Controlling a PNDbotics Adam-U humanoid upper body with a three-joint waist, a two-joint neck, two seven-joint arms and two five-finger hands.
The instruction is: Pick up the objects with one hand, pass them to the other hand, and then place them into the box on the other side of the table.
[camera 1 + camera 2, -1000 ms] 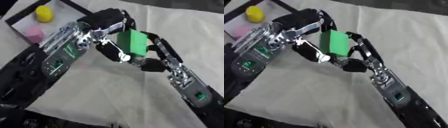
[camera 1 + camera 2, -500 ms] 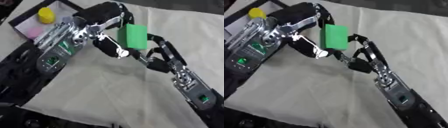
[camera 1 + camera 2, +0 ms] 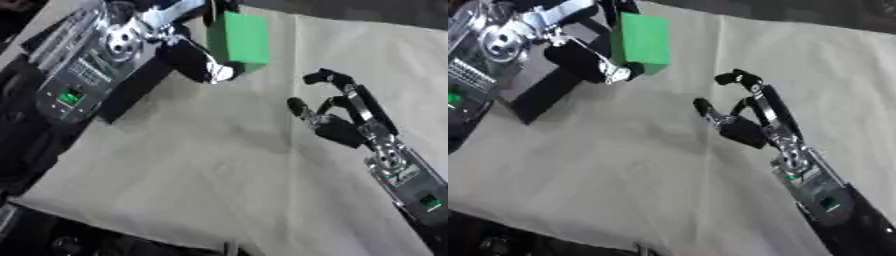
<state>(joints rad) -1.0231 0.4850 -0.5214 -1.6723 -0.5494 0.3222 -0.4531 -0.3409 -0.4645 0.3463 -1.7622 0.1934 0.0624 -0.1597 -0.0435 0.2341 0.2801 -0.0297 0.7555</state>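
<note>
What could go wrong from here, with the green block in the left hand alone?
The green block sticks out well beyond the left hand, so it may tip or slip before it is over the box. The box mostly hides under the left arm, so aiming the drop looks hard. The right hand is clear.

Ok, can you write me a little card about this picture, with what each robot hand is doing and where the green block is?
Left hand: up near the top left, fingers curled round the green block
Green block: held off the table by the left hand alone
Right hand: lower and to the right, apart from the block, fingers relaxed and holding nothing
Table: covered by a pale cloth
Box: dark edge showing under the left arm; its inside is hidden
Handover: done, block now on the left side
</note>
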